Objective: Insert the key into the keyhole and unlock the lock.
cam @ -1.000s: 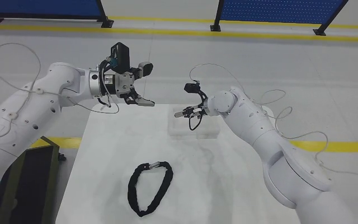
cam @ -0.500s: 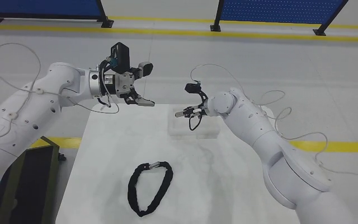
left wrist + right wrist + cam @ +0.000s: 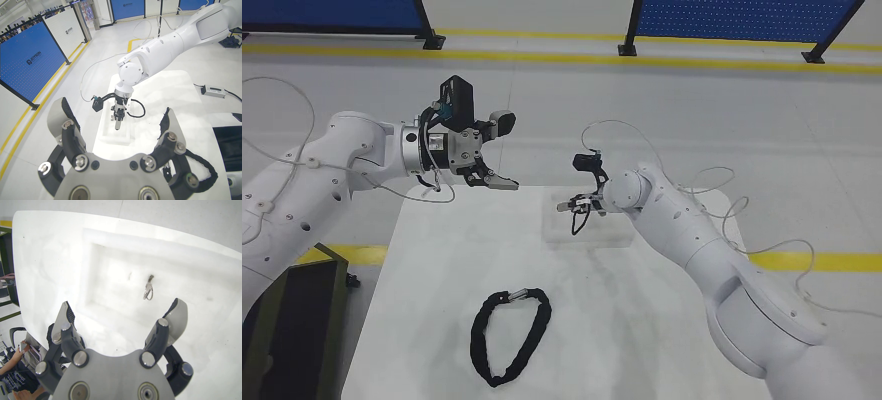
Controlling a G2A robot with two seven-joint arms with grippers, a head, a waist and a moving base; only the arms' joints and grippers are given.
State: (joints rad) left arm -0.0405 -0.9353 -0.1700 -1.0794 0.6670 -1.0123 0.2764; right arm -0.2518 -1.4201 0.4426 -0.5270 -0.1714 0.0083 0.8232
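A black chain lock (image 3: 510,334) lies curled in a loop on the white table (image 3: 442,300), near its front, with a silvery lock body at the top of the loop. A small metal key (image 3: 148,290) on a ring stands stuck in a white foam tray (image 3: 88,275) at the table's far side. My right gripper (image 3: 122,308) hangs open just above the tray, the key a short way ahead of its fingertips. The top view shows this gripper (image 3: 564,206) over the tray (image 3: 614,236). My left gripper (image 3: 494,172) is open and holds nothing, raised over the table's far left edge.
A dark green cart (image 3: 292,320) stands off the table's left side. Blue panels (image 3: 722,18) line the floor behind. A grey power box (image 3: 213,91) with a cable lies on the floor beyond the table. Bare tabletop lies between the lock and the tray.
My right arm has shifted a little to the left and lower over the foam tray. The left arm and the chain lock have not moved.
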